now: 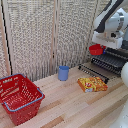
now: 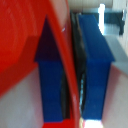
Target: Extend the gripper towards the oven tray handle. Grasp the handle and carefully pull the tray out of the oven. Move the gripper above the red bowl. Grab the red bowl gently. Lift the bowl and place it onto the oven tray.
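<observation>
My gripper point(image 2: 71, 75) pinches the red bowl point(image 1: 96, 49) by its rim above the tray point(image 1: 111, 61). That thin hold could slip, I judge, if I tilt.

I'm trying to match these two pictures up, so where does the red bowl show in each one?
Exterior view: the red bowl hangs under the gripper, above the tray, toward the exterior view's right.
Wrist view: the red bowl fills much of the frame, its rim pinched between the blue fingers.
Shared landmark: the gripper.
</observation>
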Tool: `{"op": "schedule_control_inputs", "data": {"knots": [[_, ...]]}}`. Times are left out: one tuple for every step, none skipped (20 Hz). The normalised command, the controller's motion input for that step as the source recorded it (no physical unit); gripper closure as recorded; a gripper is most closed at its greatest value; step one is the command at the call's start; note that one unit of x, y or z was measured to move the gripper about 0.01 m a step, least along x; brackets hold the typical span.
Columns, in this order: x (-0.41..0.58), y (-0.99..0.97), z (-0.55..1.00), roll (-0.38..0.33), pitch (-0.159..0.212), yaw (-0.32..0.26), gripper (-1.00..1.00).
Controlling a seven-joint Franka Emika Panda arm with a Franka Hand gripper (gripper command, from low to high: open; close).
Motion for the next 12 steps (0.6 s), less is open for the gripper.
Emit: {"op": "schedule_control_inputs", "data": {"knots": [[0.146,-0.87,0.03,0.044,-0.015,-0.070,1.00],[0.137,-0.87,0.06,0.046,-0.021,-0.069,1.00],[0.143,-0.86,0.11,0.054,-0.032,-0.065,1.00],[0.140,-0.85,0.11,0.057,-0.031,-0.064,1.00],[0.120,-0.85,0.12,0.059,-0.029,-0.065,1.00],[0.083,-0.82,0.14,0.055,-0.032,-0.061,1.00],[0.031,-0.74,0.10,0.044,-0.028,-0.042,1.00],[0.000,-0.63,0.00,0.029,0.000,0.000,1.00],[0.000,-0.50,0.03,0.004,0.000,0.000,1.00],[-0.009,-0.41,0.00,0.000,0.000,0.000,1.00],[0.000,-0.29,0.01,0.000,0.000,0.000,1.00],[0.000,-0.18,0.00,0.000,-0.007,0.000,1.00]]}}
